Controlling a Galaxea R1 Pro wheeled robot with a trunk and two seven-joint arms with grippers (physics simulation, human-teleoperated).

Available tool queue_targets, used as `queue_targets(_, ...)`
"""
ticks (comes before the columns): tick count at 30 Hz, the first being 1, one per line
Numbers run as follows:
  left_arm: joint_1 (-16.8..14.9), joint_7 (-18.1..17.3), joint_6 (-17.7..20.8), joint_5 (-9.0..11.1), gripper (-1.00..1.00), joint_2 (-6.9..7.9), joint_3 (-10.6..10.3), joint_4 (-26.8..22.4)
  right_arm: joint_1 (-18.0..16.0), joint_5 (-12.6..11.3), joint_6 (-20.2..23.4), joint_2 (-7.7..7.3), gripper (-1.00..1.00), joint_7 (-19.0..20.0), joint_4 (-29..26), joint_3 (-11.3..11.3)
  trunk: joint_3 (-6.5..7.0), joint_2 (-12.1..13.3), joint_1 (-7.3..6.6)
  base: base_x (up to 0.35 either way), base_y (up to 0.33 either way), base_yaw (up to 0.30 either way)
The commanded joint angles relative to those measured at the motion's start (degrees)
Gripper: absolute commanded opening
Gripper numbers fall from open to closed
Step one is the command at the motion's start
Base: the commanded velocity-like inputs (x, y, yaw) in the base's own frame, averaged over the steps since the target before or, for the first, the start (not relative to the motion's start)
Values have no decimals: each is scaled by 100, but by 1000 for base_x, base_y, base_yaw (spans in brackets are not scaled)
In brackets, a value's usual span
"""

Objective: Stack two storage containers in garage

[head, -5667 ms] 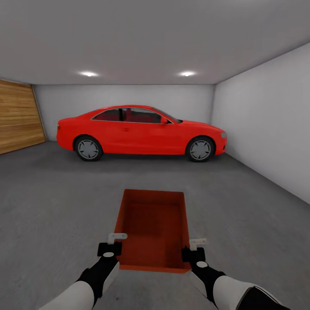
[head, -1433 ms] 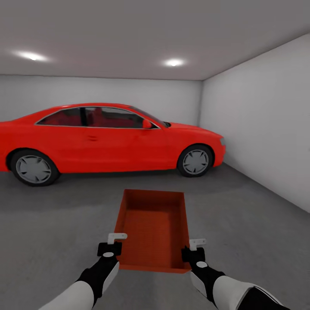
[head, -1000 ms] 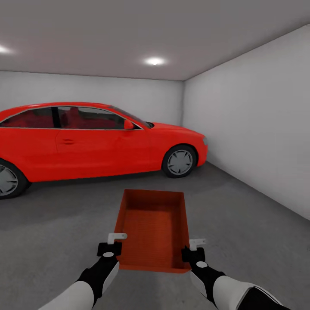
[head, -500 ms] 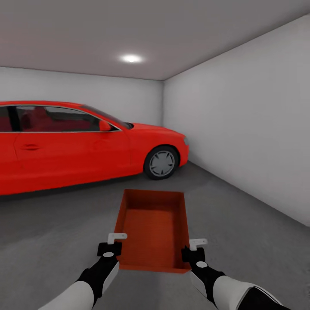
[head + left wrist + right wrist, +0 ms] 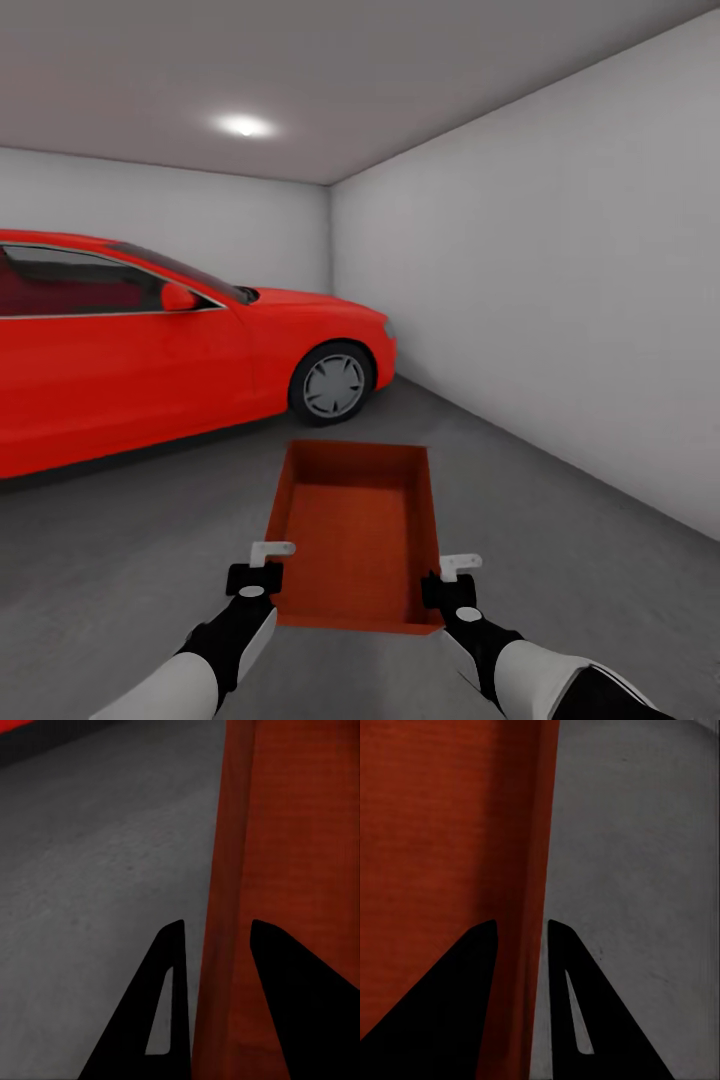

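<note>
Grippers, left [image 5: 268,560] and right [image 5: 452,572], apparently pinch the storage container's [image 5: 355,535] side walls above the floor [image 5: 580,560].

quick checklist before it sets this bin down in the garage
1. Left gripper holding the storage container: ok, its fingers straddle the container's side wall in the left wrist view.
2. Right gripper holding it: ok, the wall sits between its fingers in the right wrist view.
3. Container level and empty: ok.
4. Concrete floor ahead and to the right free of obstacles: ok.
5. Clearance from the red car: ok, it stands off to the left.
6. Second container already placed: cannot tell.
</note>
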Motion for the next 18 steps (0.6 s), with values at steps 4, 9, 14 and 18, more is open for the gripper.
queue_targets(4,-7,55,31,467,-100,-62,102,-55,-3,-137,-41,1,-100,-203,15,-2,-6,-3,3,322,4,-282)
queue_targets(9,-7,56,33,467,-100,-62,103,-55,-3,-138,-41,-1,-100,-203,15,-2,-6,-3,3,322,73,-281)
queue_targets(14,-7,56,31,467,-100,-62,107,-55,-3,-139,-41,-5,-100,-203,15,-2,-6,-3,3,322,144,-282)
queue_targets(18,-7,55,31,467,-100,-62,107,-55,-3,-137,-41,-5,-100,-203,15,-2,-6,-3,3,321,170,-281)
